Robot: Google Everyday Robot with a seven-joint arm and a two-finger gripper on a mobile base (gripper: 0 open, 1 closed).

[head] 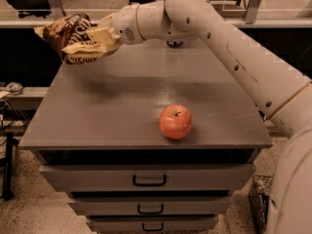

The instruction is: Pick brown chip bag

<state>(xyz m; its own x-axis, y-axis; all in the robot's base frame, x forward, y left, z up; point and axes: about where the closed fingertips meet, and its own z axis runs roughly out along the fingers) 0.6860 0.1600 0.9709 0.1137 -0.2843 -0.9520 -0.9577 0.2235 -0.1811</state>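
Note:
The brown chip bag [68, 35] is a crinkly dark brown bag with cream-yellow ends and white lettering. It hangs in the air above the far left corner of the grey cabinet top [122, 101]. My gripper [97, 39] is shut on the bag's right side and holds it clear of the surface. The white arm reaches in from the right across the back of the cabinet.
A red apple [176, 122] sits near the front of the cabinet top. A dark round object [174, 44] shows at the back, partly behind my arm. Drawers [148, 179] face the front. Chairs stand behind the glass rail.

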